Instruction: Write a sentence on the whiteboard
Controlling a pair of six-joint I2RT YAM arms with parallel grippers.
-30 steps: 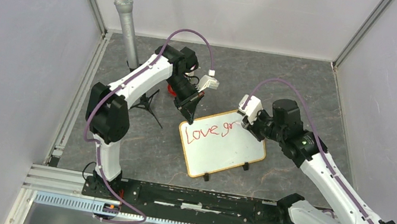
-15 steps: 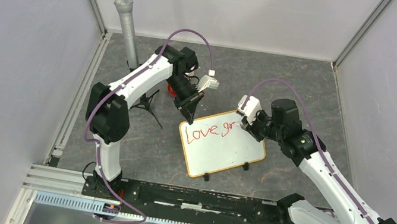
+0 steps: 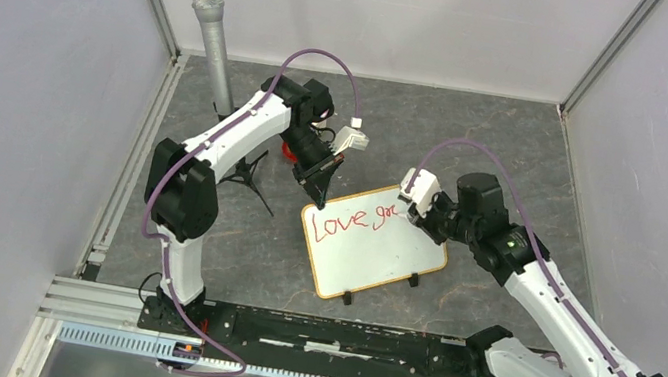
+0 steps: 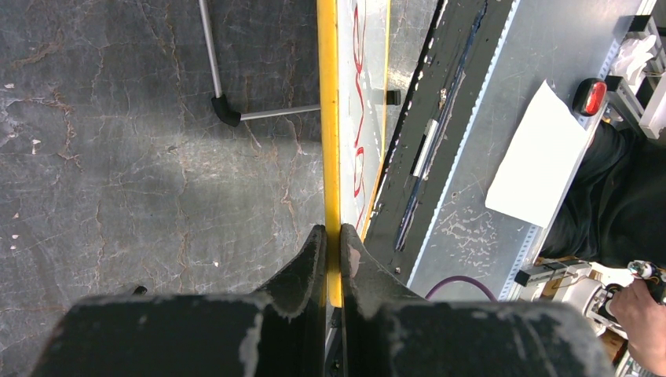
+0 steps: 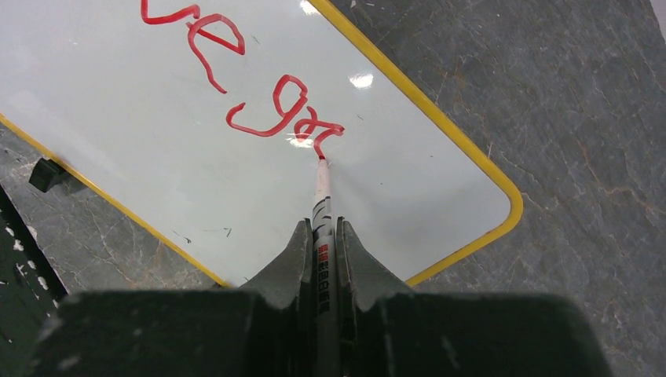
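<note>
The whiteboard [image 3: 381,252] lies tilted on the grey floor, with a thin yellow-wood frame [image 5: 463,145] and black clip feet. Red cursive writing [image 3: 350,221] on it reads "Love gr" plus a further stroke; it also shows in the right wrist view [image 5: 271,106]. My left gripper [image 3: 320,189] is shut on the board's upper left frame edge [image 4: 331,157]. My right gripper [image 3: 415,214] is shut on a white marker [image 5: 322,220]. The marker's red tip touches the board at the end of the last stroke.
A grey microphone [image 3: 212,38] stands on a black tripod [image 3: 246,175] left of the board; one tripod leg [image 4: 216,71] lies beside the frame. A black rail [image 3: 327,334] runs along the near edge. Grey walls enclose the sides and back.
The right gripper has moved slightly down-right along the board and the red writing after "g" has grown by a stroke. The left arm has not moved.
</note>
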